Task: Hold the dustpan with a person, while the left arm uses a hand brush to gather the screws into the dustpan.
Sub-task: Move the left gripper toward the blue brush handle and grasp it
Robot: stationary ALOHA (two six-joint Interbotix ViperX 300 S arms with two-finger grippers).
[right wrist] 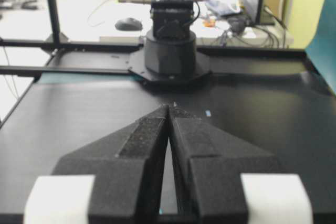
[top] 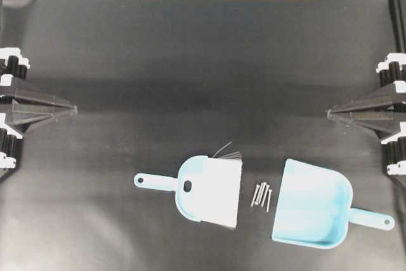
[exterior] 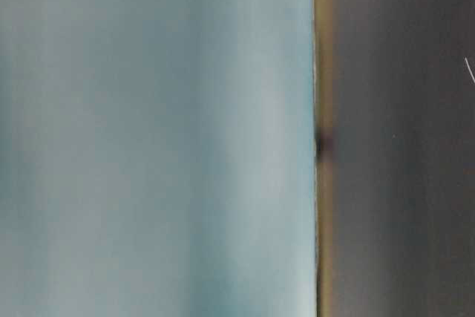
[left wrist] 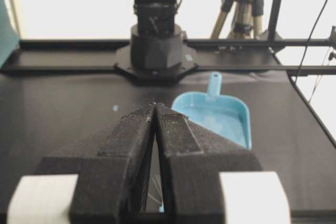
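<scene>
Light blue plastic marks both tools on your black table mat (top: 190,49). Take the screws (top: 261,195) as your landmark: a small cluster of thin grey metal pieces lying close together in the lower middle of the overhead view.

Just to their left lies the hand brush (top: 206,190), bristle edge facing the screws and near them, slim handle pointing away to the left; a few dark stray bristles stick out at its upper corner. Just to their right lies the dustpan (top: 311,206), its flat front lip turned toward the screws without touching them, its short handle pointing away to the lower right. The left wrist camera also shows the dustpan (left wrist: 220,116) resting flat on the mat beyond the fingertips.

Your left gripper (top: 75,110) sits at the left edge, well apart from the brush, jaws pressed together at the tips and grasping nothing. Your right gripper (top: 328,114) sits at the right edge, above the dustpan in the overhead view and clear of it, jaws likewise closed tip to tip on nothing.

The table-level view is blurred: only a pale blue surface and a dark band can be made out.
</scene>
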